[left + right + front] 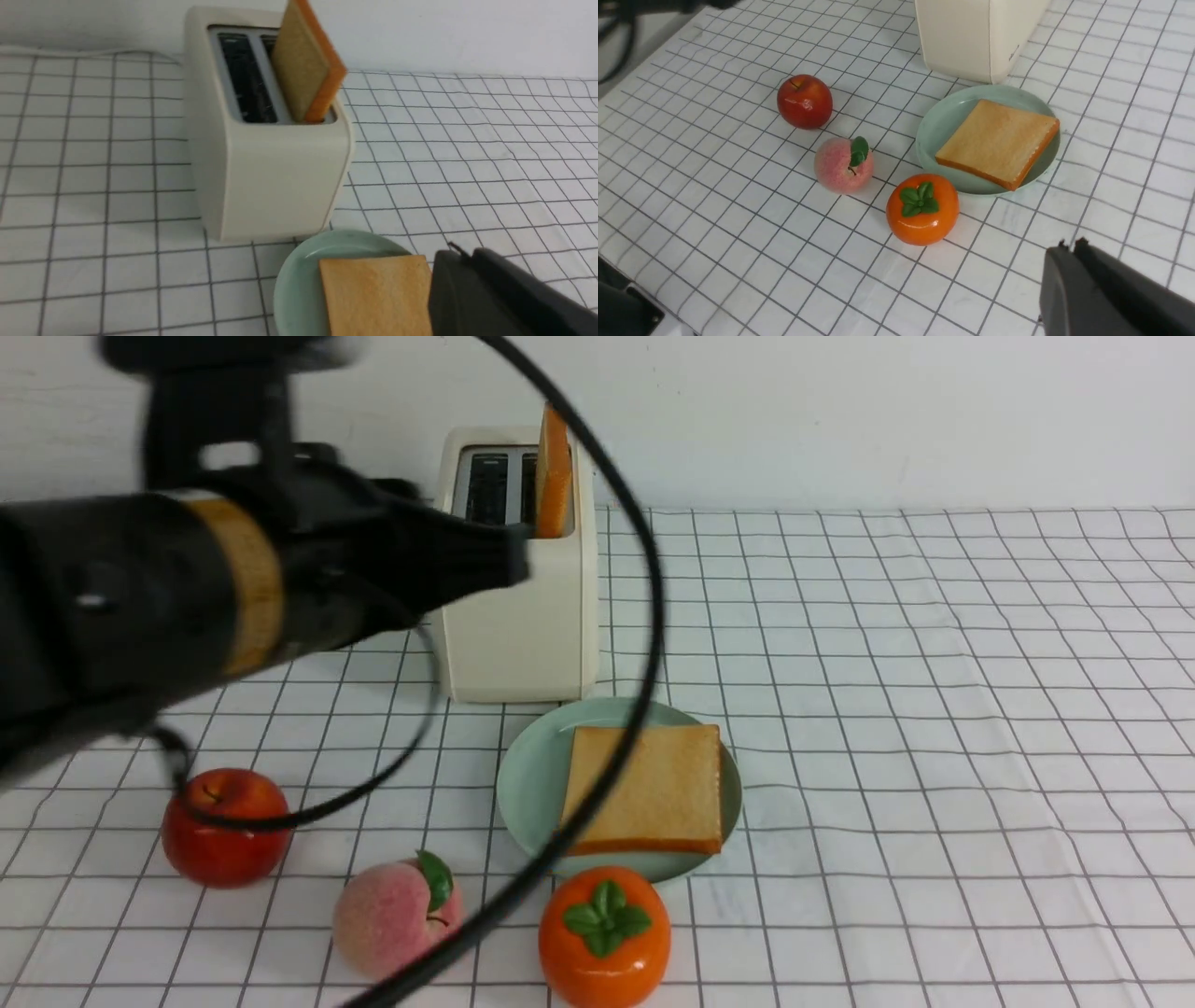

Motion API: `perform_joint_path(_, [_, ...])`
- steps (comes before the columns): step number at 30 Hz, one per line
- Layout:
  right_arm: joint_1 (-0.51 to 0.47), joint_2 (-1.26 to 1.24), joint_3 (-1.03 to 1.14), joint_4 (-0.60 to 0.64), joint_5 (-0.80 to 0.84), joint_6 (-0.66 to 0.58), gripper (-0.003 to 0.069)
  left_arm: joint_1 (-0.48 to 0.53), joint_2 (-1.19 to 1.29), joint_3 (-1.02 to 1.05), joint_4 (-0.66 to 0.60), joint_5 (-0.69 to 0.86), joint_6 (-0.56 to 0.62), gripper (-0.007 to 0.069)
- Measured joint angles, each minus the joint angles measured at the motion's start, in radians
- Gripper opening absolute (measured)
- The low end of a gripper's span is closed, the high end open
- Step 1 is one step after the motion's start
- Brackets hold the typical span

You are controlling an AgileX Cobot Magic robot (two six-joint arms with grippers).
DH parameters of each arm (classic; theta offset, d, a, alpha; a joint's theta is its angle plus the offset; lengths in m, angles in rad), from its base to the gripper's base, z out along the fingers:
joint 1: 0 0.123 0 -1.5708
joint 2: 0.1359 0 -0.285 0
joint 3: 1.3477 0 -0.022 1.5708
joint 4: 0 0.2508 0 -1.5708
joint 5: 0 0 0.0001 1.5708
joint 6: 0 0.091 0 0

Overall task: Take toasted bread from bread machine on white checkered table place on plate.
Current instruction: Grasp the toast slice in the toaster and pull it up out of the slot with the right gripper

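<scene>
The cream bread machine [518, 625] stands on the white checkered table [934, 709]. One toasted bread slice [553, 476] stands upright in its right slot; the left slot is empty. A second slice [653, 789] lies flat on the mint-green plate [523, 775] in front of the machine. My left gripper [513, 560] is shut and empty, its tip in front of the machine's upper front. In the left wrist view the gripper [460, 252] hovers beside the plate [299, 261]. My right gripper [1069, 245] is shut and empty above bare cloth, apart from the plate [934, 121].
A red apple [224, 826], a pink peach [397, 915] and an orange persimmon [605, 938] lie along the front. The left arm's black cable [644, 644] loops across the front view over the plate. A white wall stands behind the bread machine.
</scene>
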Motion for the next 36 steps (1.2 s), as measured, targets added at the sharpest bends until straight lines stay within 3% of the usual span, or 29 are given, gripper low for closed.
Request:
perform_joint_path(5, [0.014, 0.221, -0.091, 0.063, 0.011, 0.000, 0.0011, 0.000, -0.220, 0.061, -0.190, 0.047, 0.220, -0.0013])
perform_joint_path(10, [0.163, 0.430, -0.248, -0.013, -0.042, 0.042, 0.0003, 0.000, -0.377, 0.123, -0.321, 0.096, 0.350, -0.0013])
perform_joint_path(11, [0.259, 0.496, -0.310, -0.079, -0.062, 0.097, 0.0003, 0.000, -0.433, 0.148, -0.348, 0.108, 0.376, -0.0013])
perform_joint_path(12, [0.272, 0.506, -0.328, -0.101, -0.065, 0.105, 0.0003, 0.000, -0.445, 0.151, -0.350, 0.110, 0.378, -0.0013])
perform_joint_path(14, [0.443, 0.636, -0.451, -0.276, -0.097, 0.223, 0.0003, 0.000, -0.515, 0.196, -0.372, 0.115, 0.392, -0.0013])
perform_joint_path(16, [0.552, 0.739, -0.549, -0.409, -0.125, 0.315, 0.0003, 0.000, -0.554, 0.220, -0.376, 0.117, 0.403, -0.0013])
perform_joint_path(20, [0.677, 0.925, -0.727, -0.598, -0.194, 0.447, 0.0010, 0.000, -0.596, 0.236, -0.380, 0.121, 0.441, -0.0013])
perform_joint_path(23, [0.702, 1.052, -0.857, -0.682, -0.247, 0.536, 0.0031, 0.000, -0.610, 0.236, -0.380, 0.114, 0.465, -0.0013])
perform_joint_path(27, [0.700, 1.189, -0.985, -0.783, -0.284, 0.637, 0.0101, 0.000, -0.611, 0.239, -0.380, 0.097, 0.469, -0.0013])
perform_joint_path(32, [0.648, 1.373, -1.160, -0.898, -0.370, 0.797, 0.0370, 0.000, -0.611, 0.242, -0.384, 0.070, 0.472, -0.0013])
perform_joint_path(36, [0.593, 1.454, -1.186, -0.903, -0.467, 0.874, 0.0521, 0.000, -0.611, 0.242, -0.385, 0.068, 0.472, -0.0013])
